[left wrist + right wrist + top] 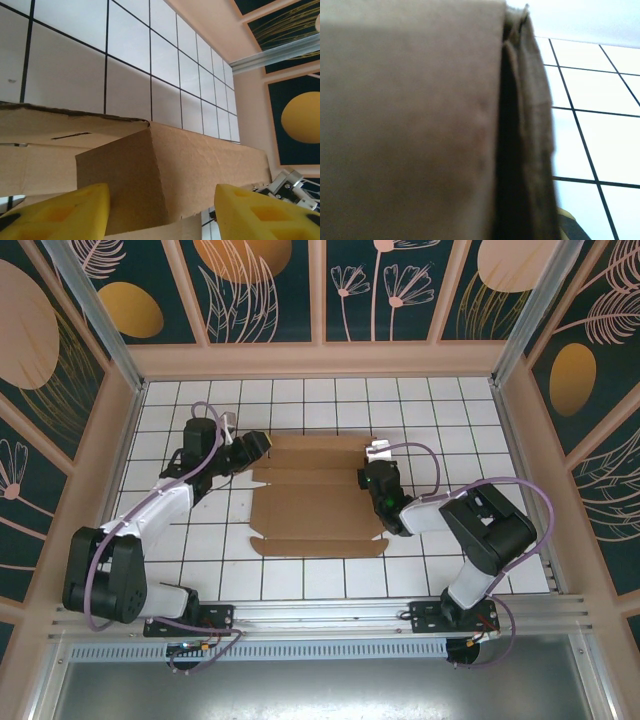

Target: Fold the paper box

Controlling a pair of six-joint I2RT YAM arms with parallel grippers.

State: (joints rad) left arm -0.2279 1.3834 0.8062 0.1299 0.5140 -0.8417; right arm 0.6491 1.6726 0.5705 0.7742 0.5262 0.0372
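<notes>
Top external view. Operator: Position of the brown corrugated cardboard paper box [315, 512], a die-cut sheet with flaps and slots?

Technician: Lying mostly flat at the middle of the white tiled table [450, 420], between the two arms. Left gripper [258, 452] at the far-left corner, right gripper [375, 458] at the right edge.

Operator: State of each end effector?

Technician: Left wrist view: left gripper [160, 192] parted wide, yellow fingers [65, 215] straddling a raised side flap [200, 160], no clamp on it; a sliver of tile visible beside one finger. Right wrist view: paper box [410, 125] pressed up close to the lens, doubled edge alongside. Right gripper closed, judged to be pinching that right-edge flap; contact itself hidden.

Operator: Step in hand?

Technician: Judged: folding the small flap at the left end of the raised back wall along its crease. Early stage, with most panels flat.

Operator: Procedure for doing it well?

Technician: Close on the flap near the crease, not at the free tip. Rotate about the fold line; avoid dragging the sheet across the tiles. Use the right-edge grip as an anchor during the fold. Stop square to the back wall and check tab against slot before pressing. Limit squeeze, to prevent crushing and off-line creasing.
</notes>
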